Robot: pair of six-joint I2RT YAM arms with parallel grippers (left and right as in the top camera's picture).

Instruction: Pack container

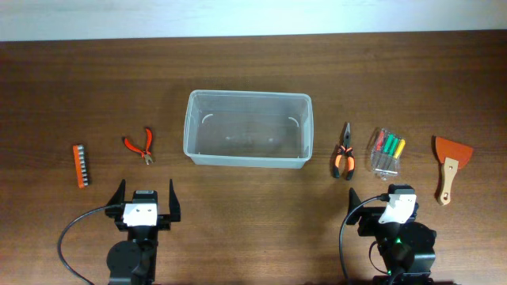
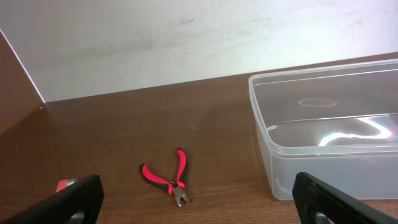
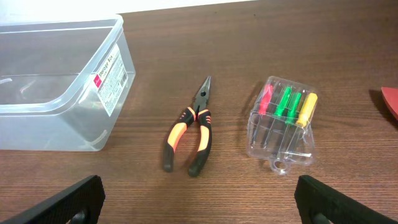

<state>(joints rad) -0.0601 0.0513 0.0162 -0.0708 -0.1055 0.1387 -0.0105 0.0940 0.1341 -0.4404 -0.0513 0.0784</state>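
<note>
Right gripper point(image 3: 196, 198) is released, jaws spread wide and holding nothing. The orange pliers point(image 3: 199, 118) lie directly ahead, long axis pointing away from it. The container point(image 3: 50, 127) stands empty, forward-left, between both arms

Both arms sit folded low on the side of the container point(image 1: 247, 128) nearest the robot. The left tool point(image 1: 146, 192) is off the container's left corner, fingers spread wide. The right tool point(image 1: 386, 198) is off its right corner, wrist slightly turned, fingers equally wide apart.
</note>
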